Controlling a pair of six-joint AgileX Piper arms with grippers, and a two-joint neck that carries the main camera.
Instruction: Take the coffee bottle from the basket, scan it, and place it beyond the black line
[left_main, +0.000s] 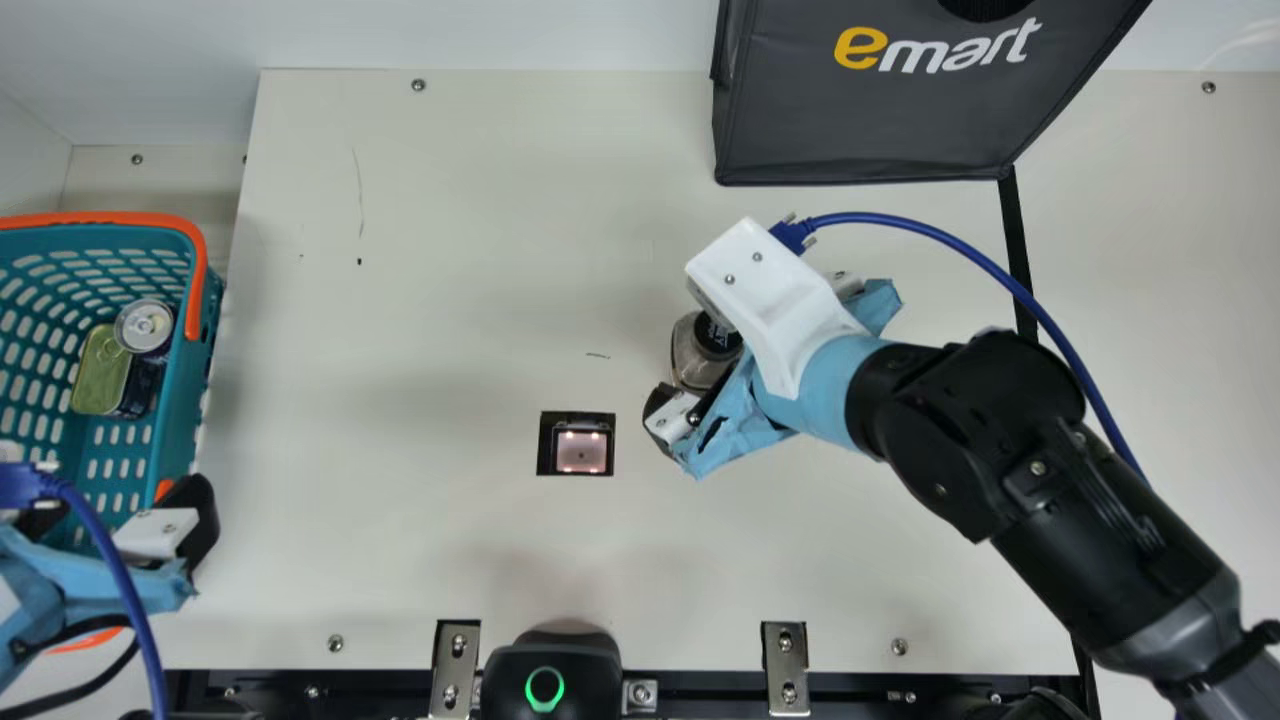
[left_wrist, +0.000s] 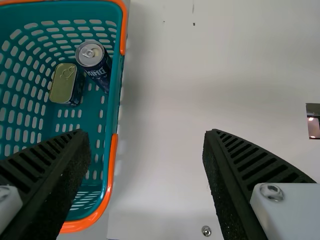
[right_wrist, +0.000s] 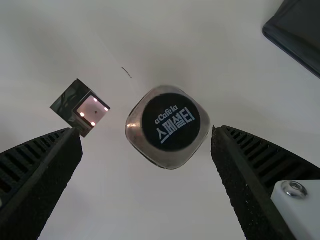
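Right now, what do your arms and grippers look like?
My right arm has black rounded segments, light-blue wrapping, a white wrist housing and a blue cable. My left arm has matching wrapping and cable. Both grippers have ribbed black fingers.

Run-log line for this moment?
right gripper: open, at coffee bottle; bottle: upright, near scanner window, short of black line; left gripper: open, by basket

teal basket (left_main: 196, 385), orange handle (left_main: 100, 219), black cap (right_wrist: 170, 122)

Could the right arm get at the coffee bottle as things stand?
Likely yes: the open right gripper hangs over the upright coffee bottle, fingers spread wider than it, and nothing visible blocks the way.
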